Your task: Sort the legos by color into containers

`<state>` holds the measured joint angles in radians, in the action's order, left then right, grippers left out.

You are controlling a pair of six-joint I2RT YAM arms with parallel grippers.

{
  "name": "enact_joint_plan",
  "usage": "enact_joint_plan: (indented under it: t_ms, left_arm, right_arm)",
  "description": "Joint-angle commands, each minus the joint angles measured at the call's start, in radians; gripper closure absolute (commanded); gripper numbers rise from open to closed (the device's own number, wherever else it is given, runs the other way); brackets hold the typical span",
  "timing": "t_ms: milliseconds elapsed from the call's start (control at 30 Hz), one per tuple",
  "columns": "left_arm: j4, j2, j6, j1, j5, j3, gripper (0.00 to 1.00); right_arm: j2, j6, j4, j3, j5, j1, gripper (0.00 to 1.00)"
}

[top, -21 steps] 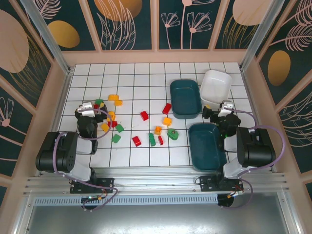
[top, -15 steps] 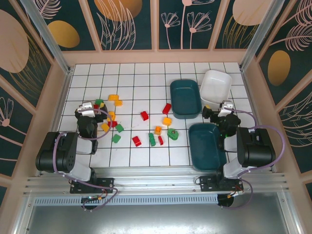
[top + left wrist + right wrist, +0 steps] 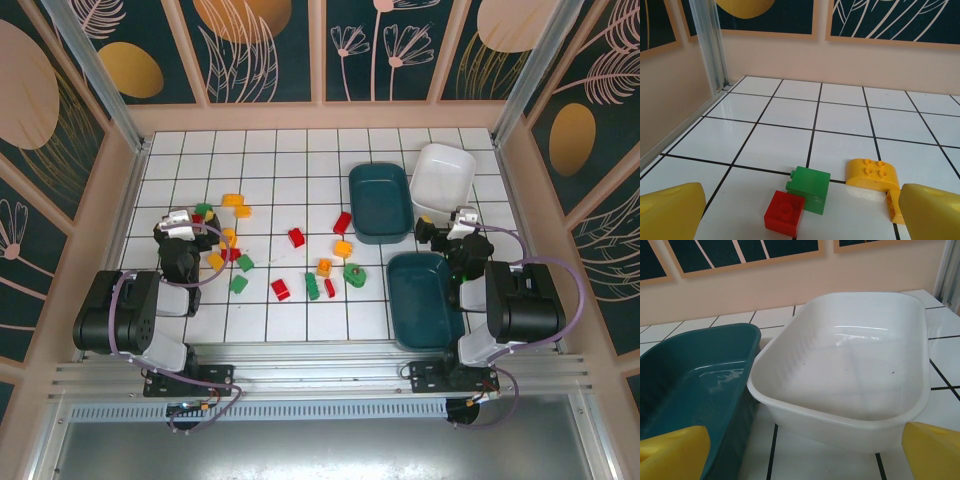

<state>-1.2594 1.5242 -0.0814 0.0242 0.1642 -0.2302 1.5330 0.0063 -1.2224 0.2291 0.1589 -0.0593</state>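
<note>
Red, yellow and green legos lie scattered over the white tiles, from a yellow one (image 3: 235, 203) at the left to a green one (image 3: 354, 273) near the middle. My left gripper (image 3: 190, 226) is open and low over the floor. Just ahead between its yellow fingertips (image 3: 671, 212) lie a red lego (image 3: 785, 212), a green lego (image 3: 810, 189) and a rounded yellow lego (image 3: 872, 175). My right gripper (image 3: 447, 228) is open, facing the white container (image 3: 850, 375) and a teal container (image 3: 690, 385). Nothing is held by either gripper.
The white container (image 3: 442, 178) stands at the back right beside one teal container (image 3: 380, 202). A second teal container (image 3: 420, 298) sits nearer, by the right arm. Low beige walls and a metal post (image 3: 710, 45) border the tiled floor.
</note>
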Motion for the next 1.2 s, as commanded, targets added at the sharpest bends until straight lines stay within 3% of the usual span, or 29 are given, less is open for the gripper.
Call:
enact_joint_plan:
  t_ms: [0, 667, 767, 833, 967, 1067, 1167]
  left_arm:
    - [-0.015, -0.005, 0.01, -0.007, -0.011, -0.005, 0.01]
    - [-0.015, -0.003, 0.009, -0.007, -0.011, -0.005, 0.01]
    - [-0.022, -0.011, 0.006, -0.007, 0.002, -0.002, 0.01]
    - [0.112, -0.095, 0.003, -0.007, 0.01, -0.033, 0.01]
    - [0.336, -0.263, -0.015, -0.006, -0.048, -0.111, 0.01]
    - [0.407, -0.411, -0.107, -0.006, -0.081, -0.125, 0.01]
    - [0.513, -0.551, -0.182, -0.006, -0.141, -0.165, 0.01]
  right_arm:
    - [0.003, -0.006, -0.029, 0.001, 0.004, -0.003, 0.01]
    - [0.005, -0.006, -0.029, 0.003, 0.002, -0.002, 0.01]
    - [-0.01, 0.02, 0.02, 0.025, -0.126, 0.014, 0.01]
    - [-0.066, 0.035, 0.181, 0.082, -0.227, 0.034, 0.01]
    - [-0.188, 0.025, 0.474, 0.241, -0.282, 0.067, 0.01]
    - [-0.314, -0.014, 0.63, 0.339, -0.432, 0.182, 0.01]
    - [-0.364, 0.004, 0.981, 0.561, -0.599, 0.315, 0.01]
